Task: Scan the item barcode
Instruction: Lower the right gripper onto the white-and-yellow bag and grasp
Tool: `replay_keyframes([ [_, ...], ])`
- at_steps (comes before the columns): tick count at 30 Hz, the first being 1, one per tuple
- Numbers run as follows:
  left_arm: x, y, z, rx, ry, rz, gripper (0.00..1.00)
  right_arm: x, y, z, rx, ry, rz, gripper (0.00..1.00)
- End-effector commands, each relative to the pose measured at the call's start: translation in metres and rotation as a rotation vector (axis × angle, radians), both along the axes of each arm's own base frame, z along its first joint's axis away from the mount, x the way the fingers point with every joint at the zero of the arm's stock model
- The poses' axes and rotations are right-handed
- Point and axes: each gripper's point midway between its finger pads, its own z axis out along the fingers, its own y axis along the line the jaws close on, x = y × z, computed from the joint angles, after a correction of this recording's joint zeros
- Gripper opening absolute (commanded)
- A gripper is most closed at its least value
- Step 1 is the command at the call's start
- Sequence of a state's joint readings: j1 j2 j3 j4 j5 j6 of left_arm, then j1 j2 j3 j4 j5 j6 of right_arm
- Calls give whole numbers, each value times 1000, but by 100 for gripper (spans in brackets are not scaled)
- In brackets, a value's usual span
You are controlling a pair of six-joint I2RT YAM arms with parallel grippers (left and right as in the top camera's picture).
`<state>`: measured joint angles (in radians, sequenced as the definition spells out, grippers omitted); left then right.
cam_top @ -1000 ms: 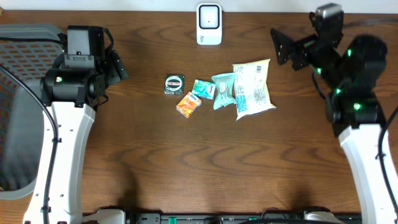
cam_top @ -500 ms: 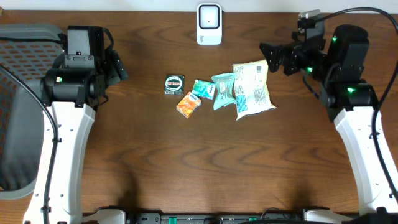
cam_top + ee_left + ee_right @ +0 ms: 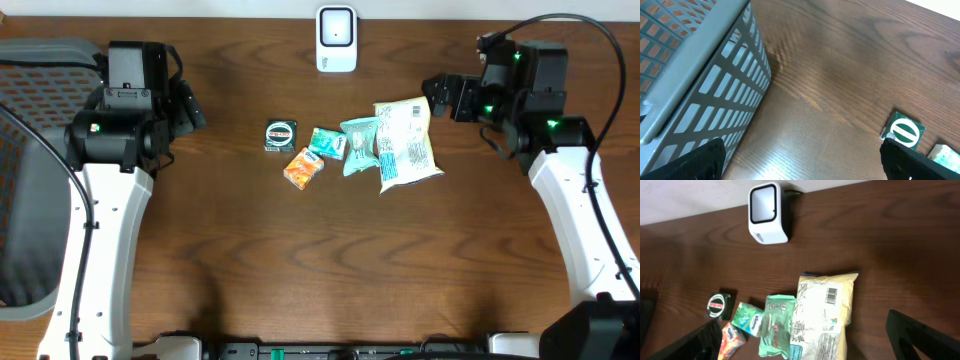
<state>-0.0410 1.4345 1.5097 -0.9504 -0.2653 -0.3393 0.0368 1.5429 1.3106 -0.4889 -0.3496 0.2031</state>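
Observation:
A white barcode scanner (image 3: 337,38) (image 3: 768,214) stands at the table's far middle edge. Below it lies a cluster of items: a cream snack bag (image 3: 405,142) (image 3: 825,315) with its barcode (image 3: 830,296) facing up, a green pouch (image 3: 359,145) (image 3: 777,325), a teal tissue pack (image 3: 327,142) (image 3: 749,318), an orange pack (image 3: 303,167) (image 3: 730,337) and a black box with a round green label (image 3: 281,135) (image 3: 903,131). My right gripper (image 3: 440,93) (image 3: 805,342) hangs open just right of the bag's top. My left gripper (image 3: 190,105) (image 3: 800,162) is open, well left of the items, holding nothing.
A grey mesh basket (image 3: 30,170) (image 3: 695,75) stands at the left table edge, close beside my left gripper. Bare brown wood fills the front half of the table. A black cable runs from the scanner's back.
My right arm has swung round and brought its gripper leftward toward the cream bag. The left arm and the items have not moved.

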Motion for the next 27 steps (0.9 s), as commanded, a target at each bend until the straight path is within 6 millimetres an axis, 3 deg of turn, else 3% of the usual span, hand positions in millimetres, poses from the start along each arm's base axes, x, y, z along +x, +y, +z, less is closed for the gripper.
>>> replay_keyframes([
  [1, 0, 3, 0, 18, 8, 1, 98, 3, -6, 5, -14, -2, -12, 99],
  [10, 0, 3, 0, 18, 8, 1, 98, 16, -13, -41, -51, 96, -46, 99],
  [18, 0, 3, 0, 18, 8, 1, 98, 19, -13, -70, -61, 160, -36, 99],
  [22, 0, 3, 0, 18, 8, 1, 98, 19, -13, -96, -69, 222, -29, 99],
  [27, 0, 3, 0, 18, 8, 1, 98, 14, 2, -126, -16, 294, 55, 99],
])
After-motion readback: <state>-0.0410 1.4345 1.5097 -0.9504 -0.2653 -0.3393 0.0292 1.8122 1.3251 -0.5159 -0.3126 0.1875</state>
